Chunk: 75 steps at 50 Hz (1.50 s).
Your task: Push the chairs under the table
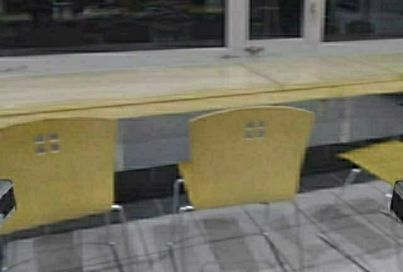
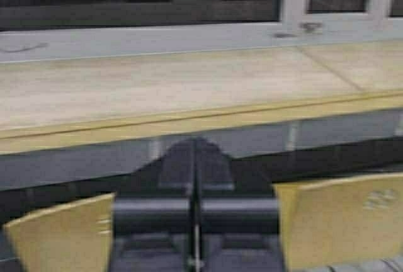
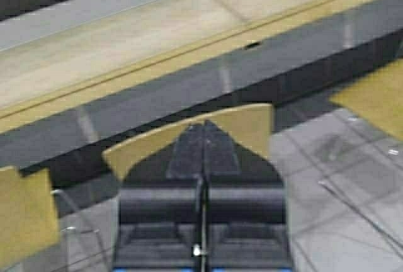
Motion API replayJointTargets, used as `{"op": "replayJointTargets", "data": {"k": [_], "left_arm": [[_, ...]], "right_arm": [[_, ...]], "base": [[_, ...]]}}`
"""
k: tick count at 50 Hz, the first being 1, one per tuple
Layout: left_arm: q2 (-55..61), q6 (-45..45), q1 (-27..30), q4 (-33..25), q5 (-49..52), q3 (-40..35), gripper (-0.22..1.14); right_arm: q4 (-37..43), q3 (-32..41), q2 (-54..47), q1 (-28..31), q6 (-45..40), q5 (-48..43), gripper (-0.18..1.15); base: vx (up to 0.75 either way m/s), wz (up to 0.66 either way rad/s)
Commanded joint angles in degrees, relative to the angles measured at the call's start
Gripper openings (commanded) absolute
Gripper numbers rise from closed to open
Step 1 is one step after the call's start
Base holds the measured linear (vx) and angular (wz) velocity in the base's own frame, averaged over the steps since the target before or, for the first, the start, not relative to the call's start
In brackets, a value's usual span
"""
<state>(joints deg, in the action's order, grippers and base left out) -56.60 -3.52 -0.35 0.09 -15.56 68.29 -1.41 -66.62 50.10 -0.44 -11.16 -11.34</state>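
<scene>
Left end effector [image 2: 196, 221] black, fingers pressed together, holding nothing, right end effector [image 3: 202, 212] likewise closed and empty, only wrist views show this, high view shows two mustard-yellow moulded chairs [image 1: 249, 155] with square cutouts, chrome legs, backs just short of long beige wood-look desk [image 1: 157, 86], grey tiled floor [image 1: 252, 240].

Left gripper [image 2: 196, 158] raised level, jaws pressed together, right gripper [image 3: 203, 149] likewise, jaws closed, pointing forward.

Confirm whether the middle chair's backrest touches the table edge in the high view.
No. The middle chair stands back from the table, with dark space between them.
</scene>
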Motion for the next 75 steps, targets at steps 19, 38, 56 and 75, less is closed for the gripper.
{"op": "replayJointTargets", "data": {"k": [19, 38, 56, 75], "left_arm": [[3.0, -2.8, 0.1, -0.3, -1.1, -0.9, 0.03], [16.7, -25.6, -1.2, -2.5, 0.1, -2.2, 0.03], [37.2, -43.0, -9.6, -3.7, -1.8, -7.6, 0.04], [55.9, -48.6, -14.7, -7.7, -9.2, -8.9, 0.04]], "right_arm": [[-0.2, 1.3, -3.1, 1.9, -0.2, 0.4, 0.05], [0.9, 7.7, -14.7, 9.9, -2.5, 3.9, 0.06], [3.2, 14.6, -32.3, 11.7, -17.0, 4.0, 0.19], [3.3, 16.2, -47.6, 15.5, -26.5, 0.4, 0.29]], "base": [[0.16, 0.44], [0.16, 0.35], [0.20, 0.18], [0.24, 0.08]]}}
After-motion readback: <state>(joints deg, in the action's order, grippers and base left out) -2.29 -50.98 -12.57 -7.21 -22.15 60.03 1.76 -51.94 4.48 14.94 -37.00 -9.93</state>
